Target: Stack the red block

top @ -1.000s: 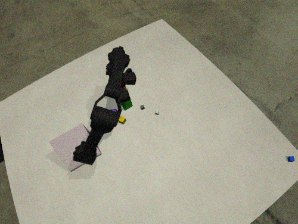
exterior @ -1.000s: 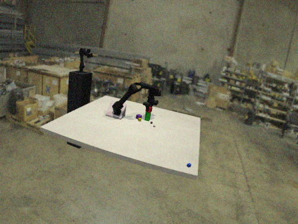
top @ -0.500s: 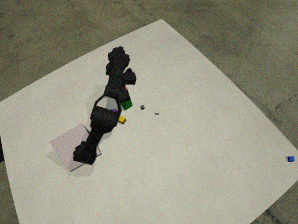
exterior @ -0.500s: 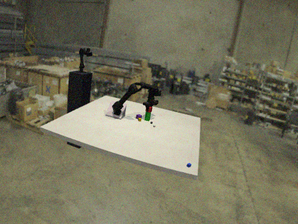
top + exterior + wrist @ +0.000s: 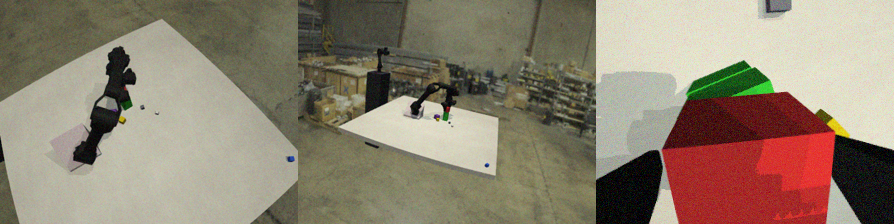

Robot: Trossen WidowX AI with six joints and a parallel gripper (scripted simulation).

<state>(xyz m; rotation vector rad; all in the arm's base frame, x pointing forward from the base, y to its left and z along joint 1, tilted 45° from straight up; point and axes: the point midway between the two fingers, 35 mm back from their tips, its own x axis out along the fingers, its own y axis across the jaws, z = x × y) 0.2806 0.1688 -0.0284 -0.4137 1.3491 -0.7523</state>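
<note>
In the exterior view the black arm (image 5: 429, 90) arches from its base at the centre left of the white surface (image 5: 426, 140) and hangs its gripper (image 5: 448, 105) straight down over the green tower (image 5: 445, 116), just above the middle of the frame. The red block (image 5: 447, 109) sits on the tower's top, directly under the gripper.

The wrist view fills its lower centre with the red block (image 5: 746, 160). The two black fingers stand wide on either side of it, in the lower left and lower right corners, with a sliver of pale surface showing between each finger and the block's sides, so they grip nothing. Behind the block's top edge the green tower (image 5: 731, 82) shows at a slight offset, and a yellow block (image 5: 833, 124) peeks out at the right. A small grey cube (image 5: 777, 5) lies at the top edge.

From the top view the arm (image 5: 104, 116) covers most of the stack; only a speck of the red block (image 5: 125, 88) and a corner of the green tower (image 5: 127, 104) show, left of centre. The yellow block (image 5: 122, 120) lies just below the tower and a purple block (image 5: 114, 110) beside it under the arm. A blue block (image 5: 291, 158) sits well apart at the right edge.
</note>
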